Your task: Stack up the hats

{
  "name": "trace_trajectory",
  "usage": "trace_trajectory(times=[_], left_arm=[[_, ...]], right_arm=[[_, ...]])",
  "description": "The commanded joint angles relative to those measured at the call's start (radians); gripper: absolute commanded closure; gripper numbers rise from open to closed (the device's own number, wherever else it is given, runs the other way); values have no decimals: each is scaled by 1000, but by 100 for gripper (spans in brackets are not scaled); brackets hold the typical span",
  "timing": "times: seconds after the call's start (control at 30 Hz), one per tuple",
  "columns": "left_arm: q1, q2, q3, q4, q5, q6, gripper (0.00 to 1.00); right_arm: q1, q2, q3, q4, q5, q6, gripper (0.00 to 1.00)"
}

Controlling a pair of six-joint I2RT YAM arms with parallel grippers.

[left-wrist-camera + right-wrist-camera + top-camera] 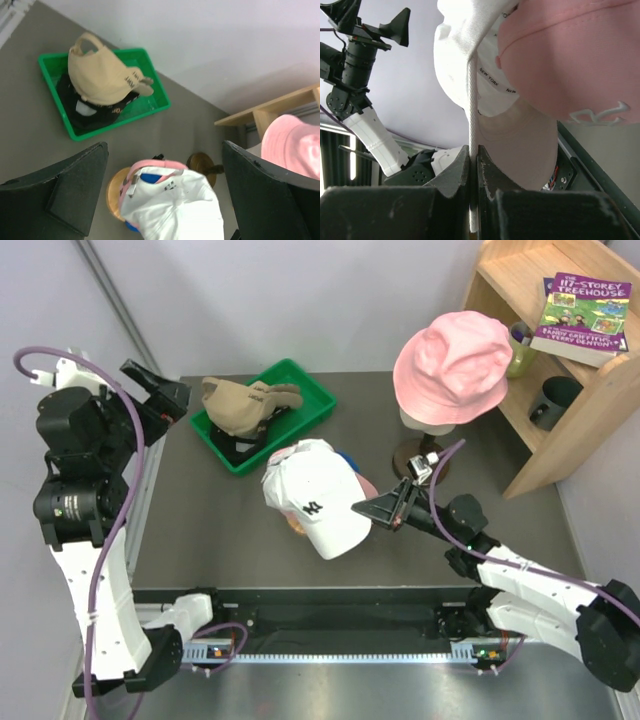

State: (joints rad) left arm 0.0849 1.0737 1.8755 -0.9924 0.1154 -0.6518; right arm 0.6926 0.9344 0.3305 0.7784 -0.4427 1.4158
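The white cap point(315, 502) sits on the pink cap point(570, 60) and blue cap point(149, 177), and the tan cap point(97, 75) lies on the black cap point(70, 97) in the green tray point(308, 385).

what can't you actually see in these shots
- Black cap, left wrist view: mostly buried under the tan cap in the green tray.
- Blue cap, left wrist view: only a sliver shows under the pink cap and white cap.
- Wooden stand: mostly covered by the stack in the left wrist view, hidden altogether in the right wrist view.

book point(580, 315): "117-storey treehouse"; (white cap point(318, 498): "ny")
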Motion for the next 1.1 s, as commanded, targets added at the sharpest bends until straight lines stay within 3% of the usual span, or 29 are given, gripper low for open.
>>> trace_trajectory(times=[0.0,0.17,0.33,0.57,0.83,1.07], left_arm=[[-1,-38,-134,73,42,-11,1],[-4,-90,-391,187,102,-43,1],[-11,-127,-590,265,161,-57,2],[-82,-139,-737,400,224,-55,11],[-296,-68,-817,598,201,-60,23],[-320,21,-816,629,167,35,30]], right_arm=[[-42,0,-44,65,-25,26,100],[-74,49,-131,194,-33,81,100],[-134,49,-176,213,-21,106,100],[-173,98,-150,217,-51,94,90],[-194,115,-79,83,-109,-11,82],[-208,112,-61,41,-105,-66,79]])
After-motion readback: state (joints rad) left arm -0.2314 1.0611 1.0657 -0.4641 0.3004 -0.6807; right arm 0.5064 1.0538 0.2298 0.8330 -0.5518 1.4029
